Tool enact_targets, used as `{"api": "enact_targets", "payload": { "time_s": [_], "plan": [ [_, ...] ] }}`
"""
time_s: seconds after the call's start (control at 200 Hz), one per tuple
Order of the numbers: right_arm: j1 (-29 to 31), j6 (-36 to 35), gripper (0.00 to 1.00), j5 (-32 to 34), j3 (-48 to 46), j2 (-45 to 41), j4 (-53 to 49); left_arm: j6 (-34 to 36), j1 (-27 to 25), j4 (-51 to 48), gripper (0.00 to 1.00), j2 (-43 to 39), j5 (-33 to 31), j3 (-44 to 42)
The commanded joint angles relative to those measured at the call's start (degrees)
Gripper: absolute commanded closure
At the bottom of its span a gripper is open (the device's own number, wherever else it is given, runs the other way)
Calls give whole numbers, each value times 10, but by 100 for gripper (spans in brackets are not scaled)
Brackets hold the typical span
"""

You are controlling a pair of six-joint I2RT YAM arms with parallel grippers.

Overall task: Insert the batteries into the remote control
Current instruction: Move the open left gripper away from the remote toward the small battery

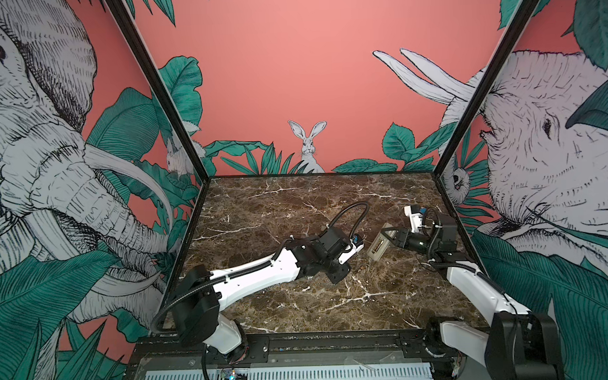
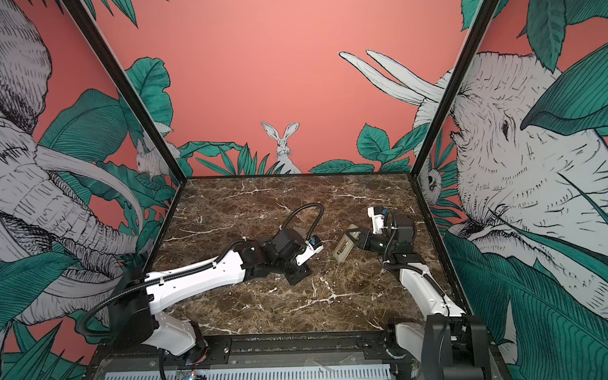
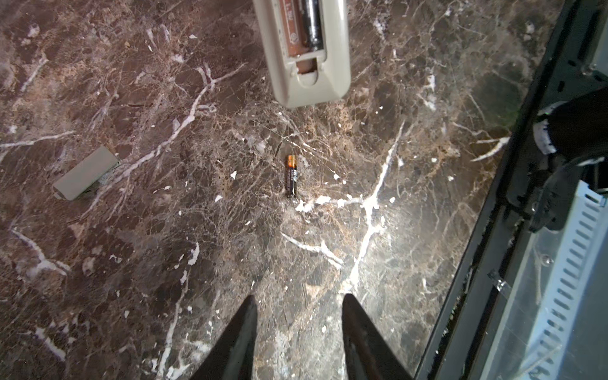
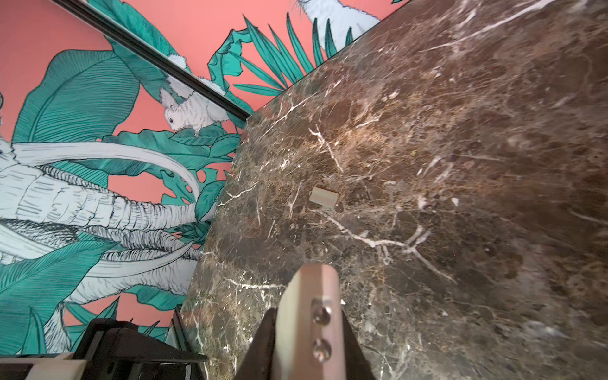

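Brown marble tabletop. Right gripper is clenched on one end of the remote control and holds it tilted, open compartment facing the left arm. Can't tell if its low end touches the table. Left gripper is released, fingers apart and empty, hovering near the loose battery on the marble. Cover plate lies flat, well apart. The seated battery looks in place; the slot beside it looks empty.

Risks:
- The loose battery is round and likely rolls if one finger lands first.
- The remote is gripped at one end only and may pivot under insertion push.
- The battery could go in with polarity reversed.
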Motion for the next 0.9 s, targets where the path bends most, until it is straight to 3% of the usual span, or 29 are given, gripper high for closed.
{"api": "enact_targets", "payload": {
  "time_s": [0.0, 0.515, 0.89],
  "plan": [
    [-2, -5, 100, 14, -11, 0, 29, -18, 14, -17, 56, 30, 5, 52],
    [-19, -22, 100, 76, -53, -1, 58, -40, 30, -47, 53, 223, 48, 184],
    [-25, -17, 100, 100, -70, -1, 73, -63, 30, -39, 52, 292, 56, 214]
  ]
}}
